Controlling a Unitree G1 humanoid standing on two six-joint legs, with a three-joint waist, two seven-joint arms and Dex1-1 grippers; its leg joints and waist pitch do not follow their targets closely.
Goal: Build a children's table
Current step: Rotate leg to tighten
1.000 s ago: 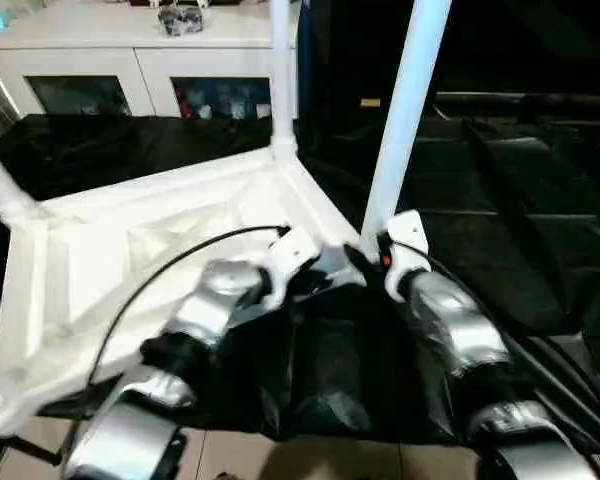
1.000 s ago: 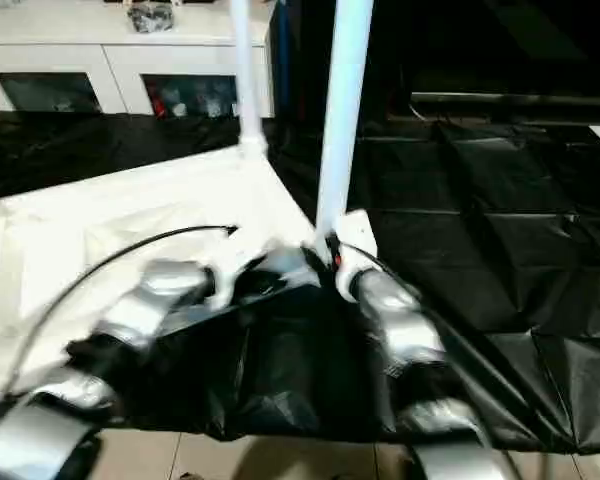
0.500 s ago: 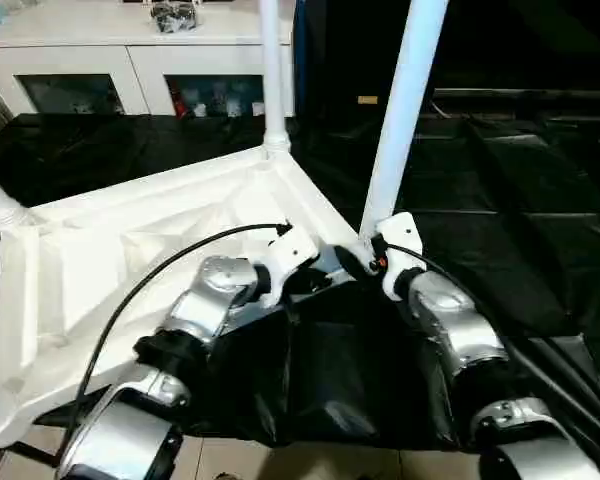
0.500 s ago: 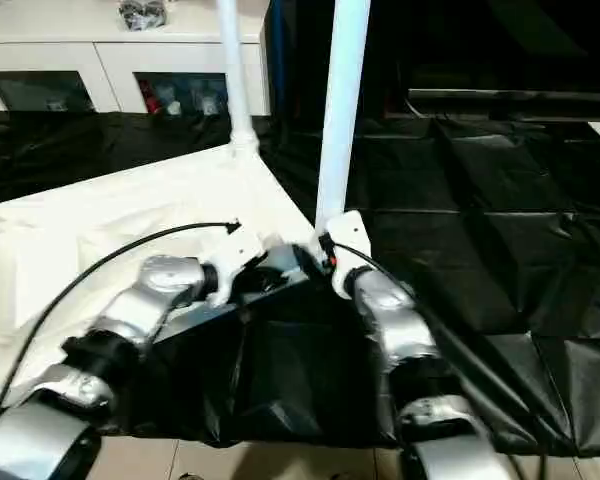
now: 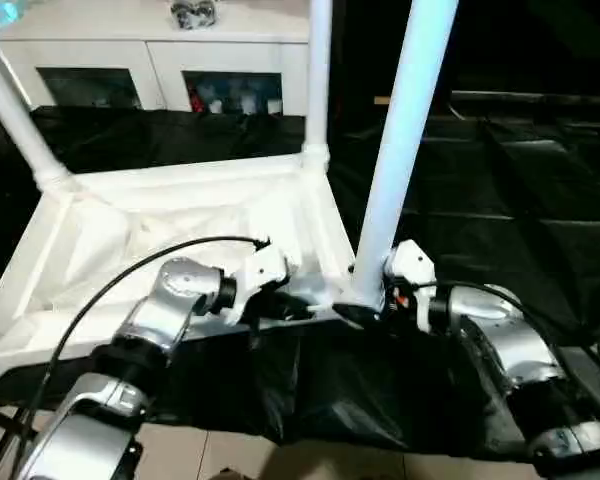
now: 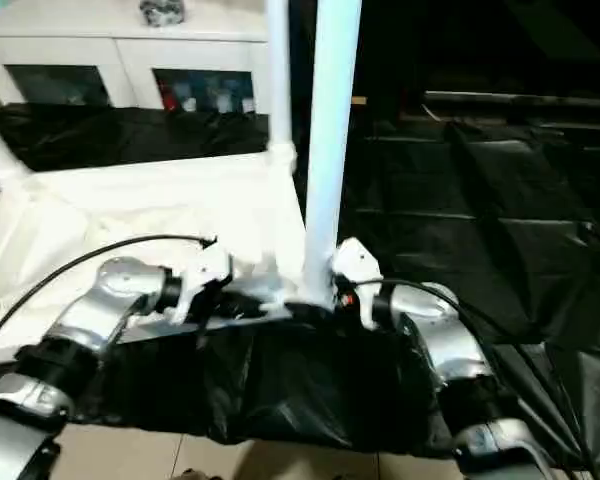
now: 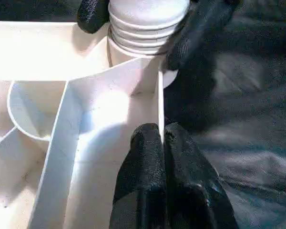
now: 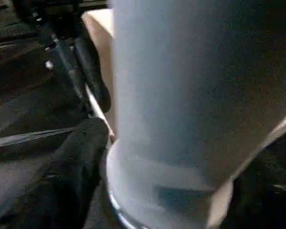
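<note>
The children's table lies upside down, its white ribbed top (image 5: 130, 240) facing up. Two legs stand in the far corners, one on the left (image 5: 20, 120) and one on the right (image 5: 317, 90). A third leg (image 5: 405, 150) stands upright at the near right corner. My right gripper (image 5: 365, 305) is at this leg's base, with a black finger on either side of its threaded end (image 7: 143, 24). My left gripper (image 7: 161, 136) is shut on the thin wall of the top's near rim (image 7: 158, 95), right beside that corner.
A white cabinet (image 5: 160, 50) with glass doors stands at the back, a dark object (image 5: 192, 12) on top of it. Black sheeting (image 5: 500, 180) covers the surface under and right of the table. A black cable (image 5: 110, 290) arcs over my left forearm.
The whole view has shifted. My right forearm now reaches the leg's base from the right side rather than from below. The left gripper keeps its hold on the rim.
</note>
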